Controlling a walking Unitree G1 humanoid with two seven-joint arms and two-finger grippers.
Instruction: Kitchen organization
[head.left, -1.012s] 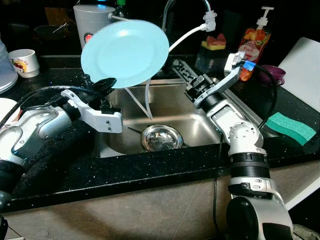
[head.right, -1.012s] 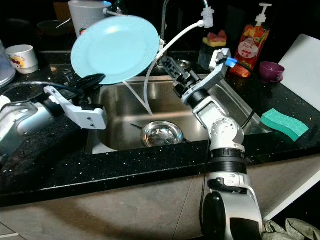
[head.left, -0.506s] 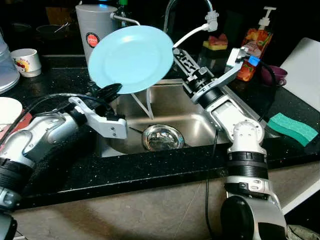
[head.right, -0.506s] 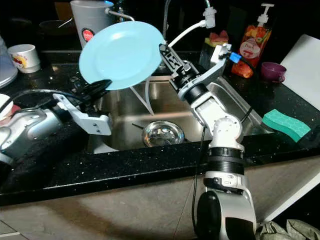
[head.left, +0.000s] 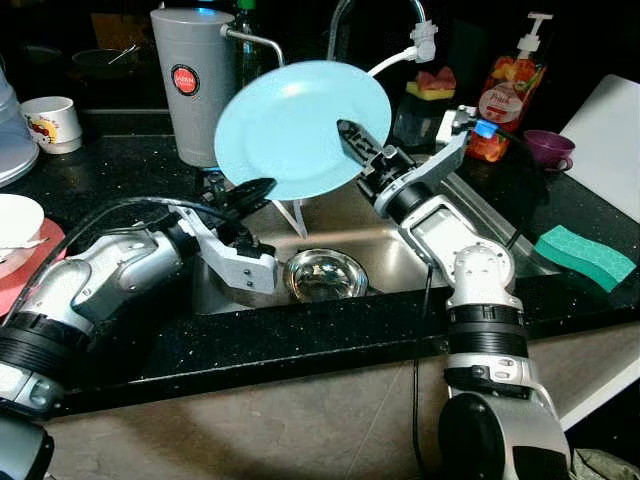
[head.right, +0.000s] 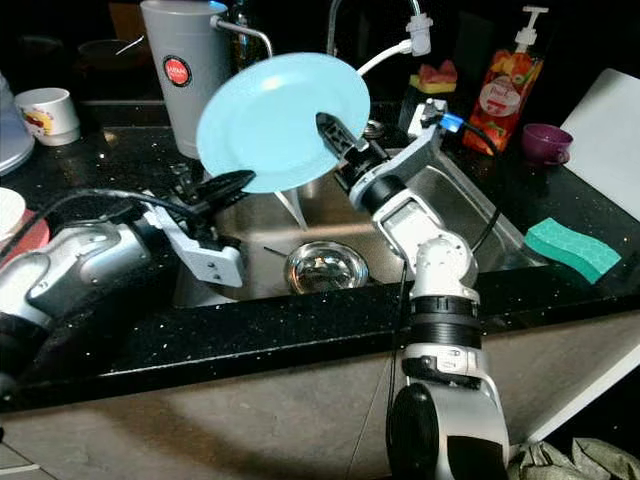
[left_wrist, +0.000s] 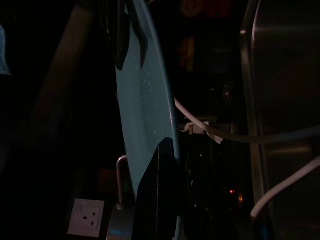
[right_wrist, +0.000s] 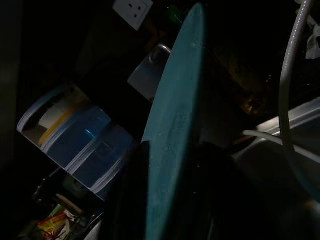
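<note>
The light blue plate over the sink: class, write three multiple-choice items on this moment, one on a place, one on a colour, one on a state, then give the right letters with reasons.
1. Where is the steel bowl?
A. In the sink
B. On the counter beside the sponge
C. In the right gripper

2. What colour is the sponge on the counter at the robot's right?
A. Yellow
B. Green
C. Pink

3. How is the plate held?
A. Flat on the counter
B. Lying in the sink
C. On edge above the sink, the left gripper on its lower rim, the right gripper at its right side

Answers: 1 A, the bowl sits on the sink bottom. 2 B, it is plainly teal green. 3 C, the wrist views show black fingers on either side of the plate's edge.
</note>
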